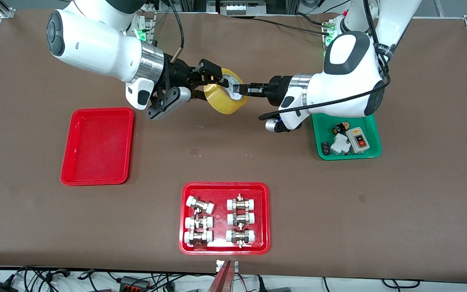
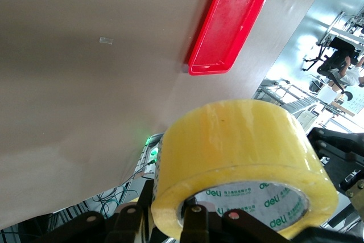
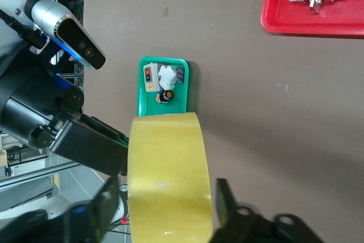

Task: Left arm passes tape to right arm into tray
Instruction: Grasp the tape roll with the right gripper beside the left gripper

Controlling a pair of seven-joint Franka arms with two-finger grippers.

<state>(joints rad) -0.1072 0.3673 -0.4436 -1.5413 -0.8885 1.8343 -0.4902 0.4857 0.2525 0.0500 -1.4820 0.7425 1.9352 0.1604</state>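
Above brown table (image 1: 258, 162), tape (image 1: 225, 97) in the pinching left claw, the right (image 1: 213, 81) still open around it.

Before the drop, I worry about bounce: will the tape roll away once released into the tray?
Probably stiff: the tape keeps its ring shape in the left gripper. Its round rim could roll if landed upright. Its glossy surface looks slippery.

My two white jointed arms, the left arm (image 1: 351, 87) and the right arm (image 1: 95, 44), carry silver wrist rings, black two-finger grippers, dark joint caps and black cables.
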